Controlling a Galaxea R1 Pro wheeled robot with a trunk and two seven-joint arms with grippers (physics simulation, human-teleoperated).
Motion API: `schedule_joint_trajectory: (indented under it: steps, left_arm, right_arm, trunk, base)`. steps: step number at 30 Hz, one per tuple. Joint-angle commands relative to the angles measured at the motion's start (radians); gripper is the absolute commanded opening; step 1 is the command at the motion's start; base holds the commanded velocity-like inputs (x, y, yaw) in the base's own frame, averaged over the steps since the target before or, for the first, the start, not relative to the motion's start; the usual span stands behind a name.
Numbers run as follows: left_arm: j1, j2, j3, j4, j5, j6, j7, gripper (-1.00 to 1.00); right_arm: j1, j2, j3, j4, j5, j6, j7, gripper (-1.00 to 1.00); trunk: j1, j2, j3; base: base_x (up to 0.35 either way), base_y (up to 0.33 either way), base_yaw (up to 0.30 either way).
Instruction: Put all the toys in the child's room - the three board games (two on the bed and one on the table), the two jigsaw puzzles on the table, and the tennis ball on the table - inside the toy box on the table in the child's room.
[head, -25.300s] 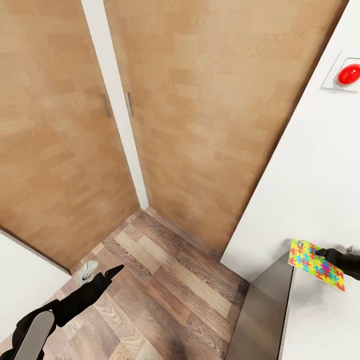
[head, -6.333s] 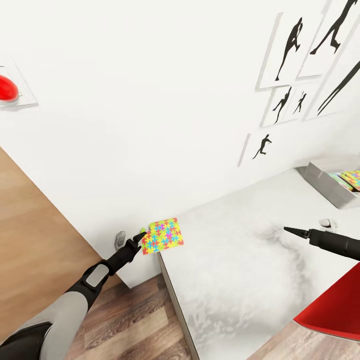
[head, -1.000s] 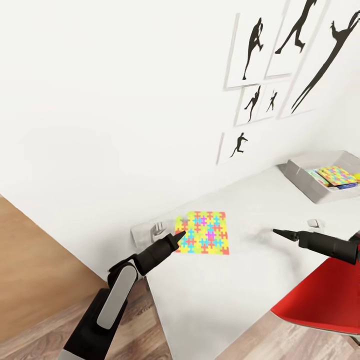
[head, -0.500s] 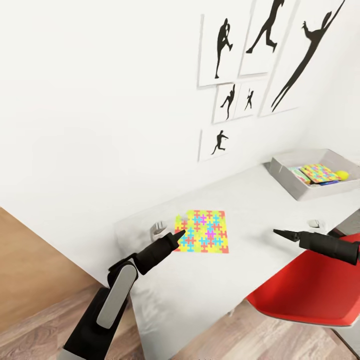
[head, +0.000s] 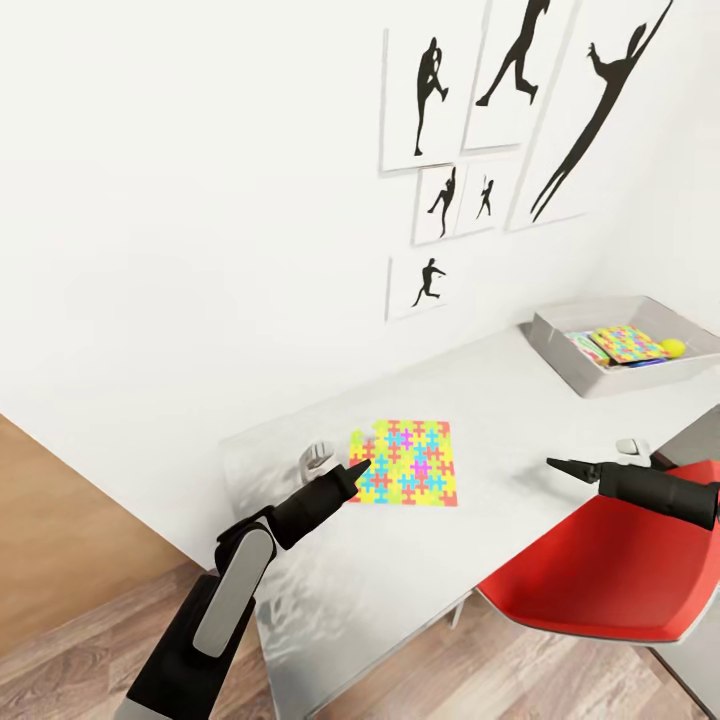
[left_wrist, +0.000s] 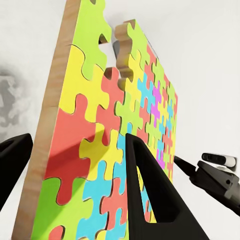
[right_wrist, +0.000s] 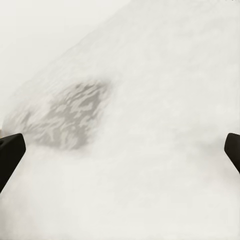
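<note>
Left hand (head: 352, 468) reaches forward, gripping the jigsaw puzzle's (head: 410, 462) edge — right hand (head: 560, 464) spread wide over the table (head: 500, 430).

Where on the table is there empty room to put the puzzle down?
Bare table lies between the held jigsaw puzzle and the toy box, and nearer, below the left gripper. The toy box already holds toys, and the red chair crowds the near right edge.
</note>
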Motion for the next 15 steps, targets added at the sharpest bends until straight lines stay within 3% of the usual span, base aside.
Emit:
schedule_joint_trajectory:
  steps: [1,15]
  left_arm:
    - [-0.001,0.0,0.001,-0.001,0.005,0.005,0.0,-1.0]
    - [-0.001,0.0,0.003,0.0,0.005,0.004,-0.007,-1.0]
  right_arm:
    - [-0.001,0.0,0.0,-0.001,-0.004,0.006,0.001,1.0]
    - [-0.001,0.0,0.0,-0.008,-0.004,0.006,0.001,1.0]
  trunk:
    - [0.001,-0.002,-0.002]
    - [0.001,-0.002,-0.002]
  base:
    - [-0.007,-0.014,0.0]
    - [-0.003,-0.006,0.0]
